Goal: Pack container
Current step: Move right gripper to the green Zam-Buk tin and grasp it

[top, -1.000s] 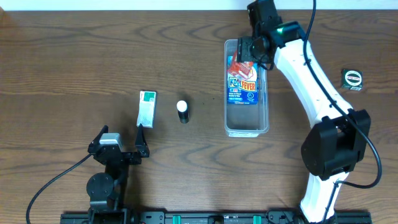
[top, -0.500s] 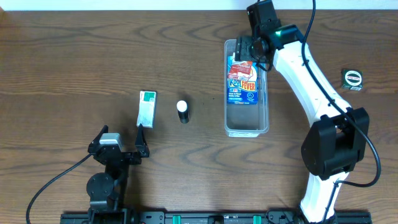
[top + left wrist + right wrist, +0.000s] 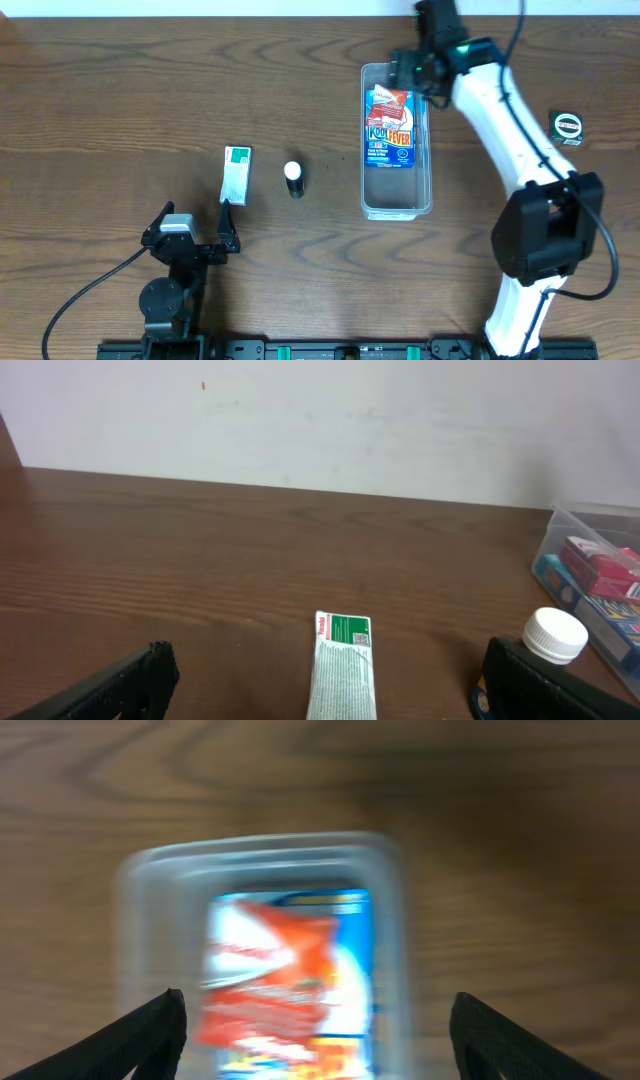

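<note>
The clear plastic container [image 3: 424, 150] lies lengthwise right of centre, with a blue printed carton [image 3: 390, 125] flat inside it. My right gripper [image 3: 421, 68] hovers over the container's far end, open and holding nothing. In the blurred right wrist view the container [image 3: 150, 920] and carton [image 3: 280, 980] lie below the open right gripper [image 3: 320, 1040]. My left gripper [image 3: 196, 222] hangs open near the front edge. A green-and-white box [image 3: 236, 173] lies just beyond it, and a white-capped bottle [image 3: 293, 178] stands to the box's right. The box [image 3: 343, 665] lies ahead between the left fingers.
A small black round item [image 3: 567, 126] sits at the far right of the wooden table. In the left wrist view the bottle's cap [image 3: 555, 635] shows behind the right finger, and the container [image 3: 590, 520] is at the right edge. A white wall runs along the back.
My right gripper has drawn back toward the container's far end, its jaws spreading wider. The carton stays lying in the container. The left arm has not moved.
</note>
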